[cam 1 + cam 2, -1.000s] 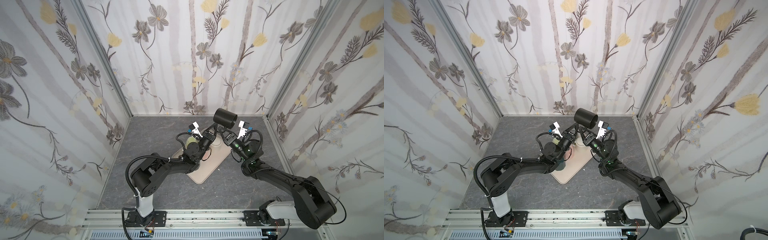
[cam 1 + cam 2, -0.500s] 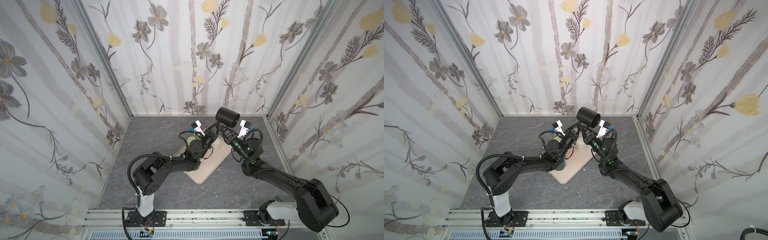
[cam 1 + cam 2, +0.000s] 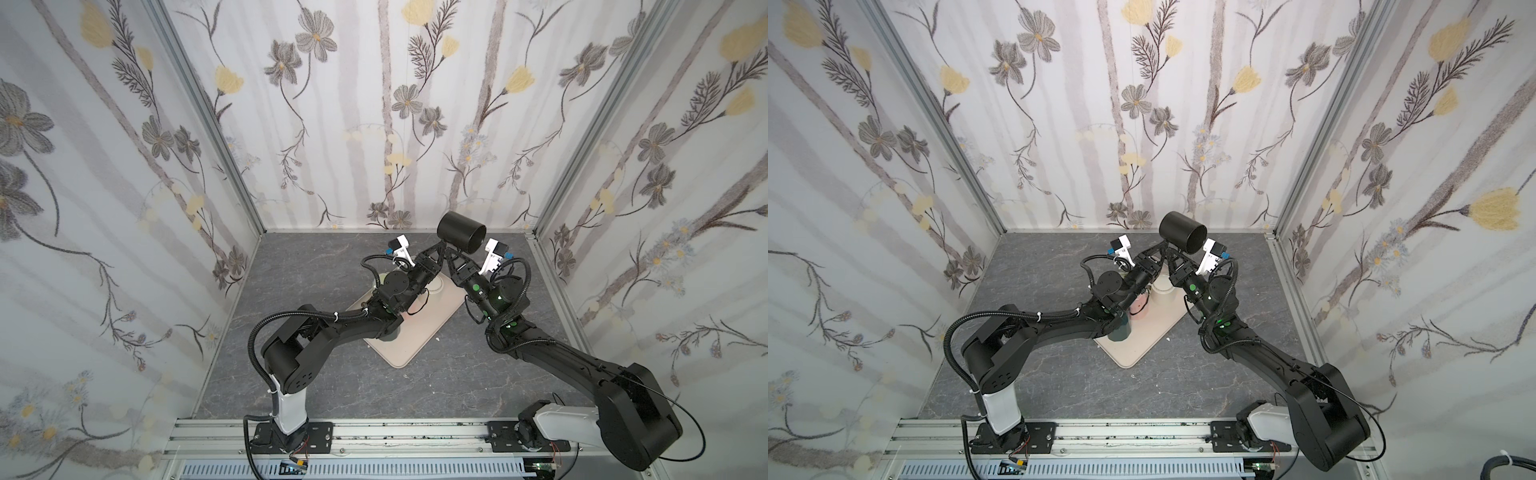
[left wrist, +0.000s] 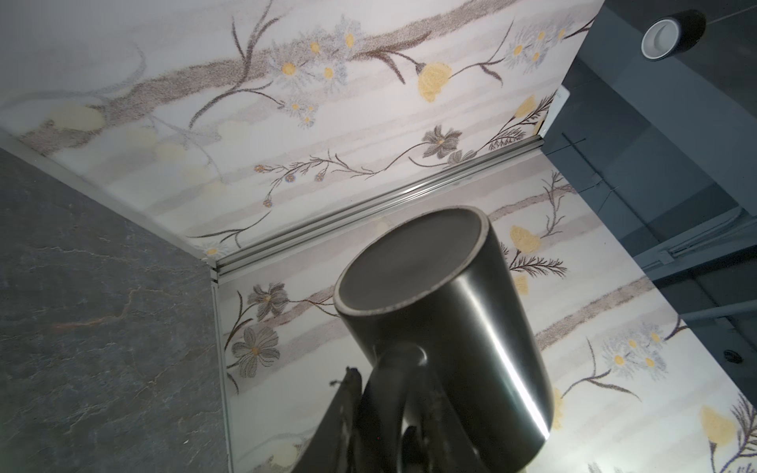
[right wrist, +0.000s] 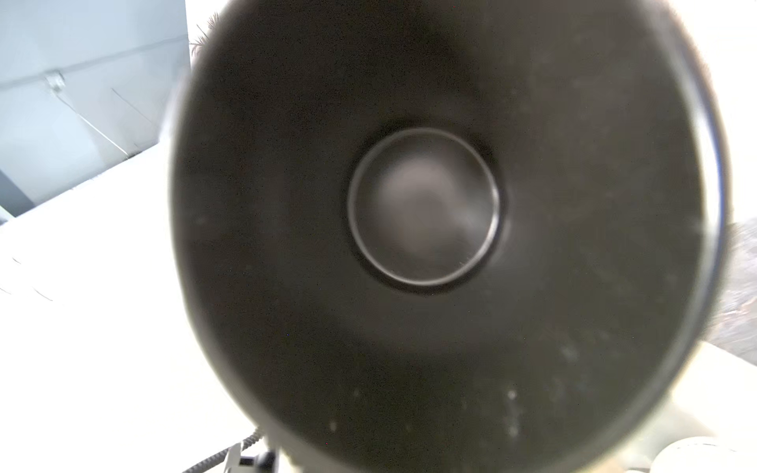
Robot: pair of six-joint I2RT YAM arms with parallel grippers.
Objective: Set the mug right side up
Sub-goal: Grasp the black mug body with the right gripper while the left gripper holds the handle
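Okay, black mug (image 3: 460,237) is up in the air, just right of centre in both top views, above mid-height. It lies on its side, mouth toward the lower right and base toward the upper left. The right wrist view looks straight into its inside (image 5: 422,204). The right gripper (image 3: 452,254) is clamped at the handle on its underside. The left gripper (image 3: 441,249) meets it there, one finger (image 4: 348,405) beside the handle (image 4: 403,381); gripping or loose, can't tell. Beige tray (image 3: 415,345) sits lower centre on the grey table (image 3: 332,257).
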